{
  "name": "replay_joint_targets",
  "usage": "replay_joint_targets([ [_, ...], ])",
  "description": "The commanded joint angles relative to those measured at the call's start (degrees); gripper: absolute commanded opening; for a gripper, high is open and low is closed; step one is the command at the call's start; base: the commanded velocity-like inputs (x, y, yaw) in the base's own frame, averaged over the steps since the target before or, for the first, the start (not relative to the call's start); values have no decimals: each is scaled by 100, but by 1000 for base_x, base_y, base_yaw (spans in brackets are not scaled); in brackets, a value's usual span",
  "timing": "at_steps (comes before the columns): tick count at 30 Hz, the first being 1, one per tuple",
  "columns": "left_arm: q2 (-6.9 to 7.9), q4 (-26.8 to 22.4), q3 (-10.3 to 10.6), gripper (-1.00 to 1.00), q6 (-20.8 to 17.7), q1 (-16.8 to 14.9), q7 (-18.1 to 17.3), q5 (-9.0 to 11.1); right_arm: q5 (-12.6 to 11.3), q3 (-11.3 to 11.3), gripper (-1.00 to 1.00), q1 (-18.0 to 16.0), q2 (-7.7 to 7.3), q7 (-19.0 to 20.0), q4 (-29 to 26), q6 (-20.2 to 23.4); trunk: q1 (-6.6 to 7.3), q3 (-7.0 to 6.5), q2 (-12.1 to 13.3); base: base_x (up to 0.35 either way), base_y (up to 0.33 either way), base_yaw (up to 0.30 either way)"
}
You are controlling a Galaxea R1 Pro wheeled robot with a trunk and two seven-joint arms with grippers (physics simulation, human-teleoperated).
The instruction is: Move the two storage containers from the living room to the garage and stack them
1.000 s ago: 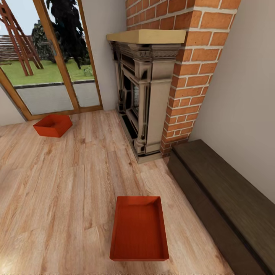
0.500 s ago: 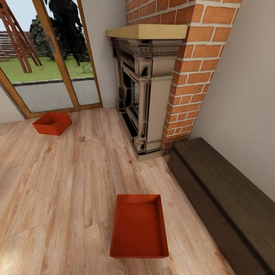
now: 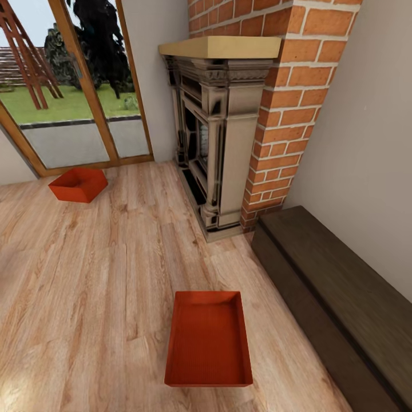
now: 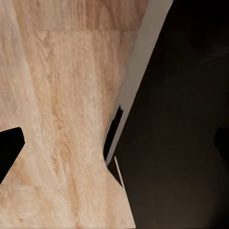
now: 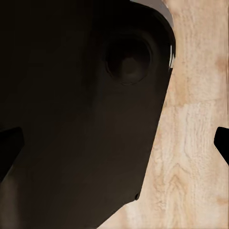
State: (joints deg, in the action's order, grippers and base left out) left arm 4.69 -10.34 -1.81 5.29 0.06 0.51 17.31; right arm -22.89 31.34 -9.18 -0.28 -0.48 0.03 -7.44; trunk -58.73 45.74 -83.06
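I am in the living room, with both storage containers on the light wood-plank floor [image 3: 86, 286]. One orange-red open-top container [image 3: 209, 340] lies close in front of me, its long side pointing away and its ribbed bottom empty. The other container [image 3: 78, 184] sits far left, by the glass garden doors [image 3: 74, 114]. In the left wrist view my left gripper [image 4: 114, 152] hangs over the planks beside my dark base, one fingertip [image 4: 8, 148] at the frame edge. My right gripper [image 5: 114, 148] stands open with nothing between its fingertips [image 5: 223, 140].
A stone fireplace [image 3: 220, 143] with a wooden mantel stands against the red brick chimney [image 3: 286, 114] straight ahead. A long dark wooden bench [image 3: 337, 292] runs along the right wall, close to the near container. Open floor stretches between the two containers.
The head view shifted slightly a second ago, so the camera moved; it has since stayed still. Neither container has moved on the floor.
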Motion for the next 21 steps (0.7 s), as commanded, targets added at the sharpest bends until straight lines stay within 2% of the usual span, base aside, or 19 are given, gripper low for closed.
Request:
replay_joint_targets([
  [1, 453, -889, -43, 100, -344, -14, 235, 63, -494, 9, 100, -301, -320, -345, -571, -23, 0, 4, -2, 0, 0, 0],
  [5, 576, -1378, -52, 100, -850, -92, 642, 89, -672, -23, 100, -612, -467, -652, -1004, -45, 0, 4, -2, 0, 0, 0],
  [8, 598, -1678, -55, 100, -1187, -399, 899, 98, -731, -35, 100, -1006, -489, -932, -1230, -61, 0, 4, -2, 0, 0, 0],
  [11, 575, -1770, -56, 100, -1306, -782, 978, 103, -749, -37, 100, -1322, -476, -1118, -1304, -68, 0, 4, -2, 0, 0, 0],
  [12, 540, -1774, -54, 100, -1339, -997, 1000, 96, -753, -38, 100, -1491, -465, -1187, -1321, -65, 0, 4, -2, 0, 0, 0],
  [14, 491, -1765, -52, 100, -1362, -1219, 1014, 87, -759, -39, 100, -1667, -454, -1235, -1329, -62, 0, 4, -2, 0, 0, 0],
  [16, 382, -1750, -44, 100, -1393, -1547, 1030, 79, -768, -40, 100, -1929, -411, -1278, -1315, -47, 0, 4, -2, 0, 0, 0],
  [17, 292, -1745, -37, 100, -1434, -1748, 1040, 71, -772, -40, 100, -2100, -358, -1302, -1300, -36, 0, 4, -2, 0, 0, 0],
  [21, 70, -1738, -18, 100, -1640, -2204, 1051, 24, -772, -37, 100, -2482, -201, -1387, -1271, -7, 0, 4, -2, 0, 0, 0],
])
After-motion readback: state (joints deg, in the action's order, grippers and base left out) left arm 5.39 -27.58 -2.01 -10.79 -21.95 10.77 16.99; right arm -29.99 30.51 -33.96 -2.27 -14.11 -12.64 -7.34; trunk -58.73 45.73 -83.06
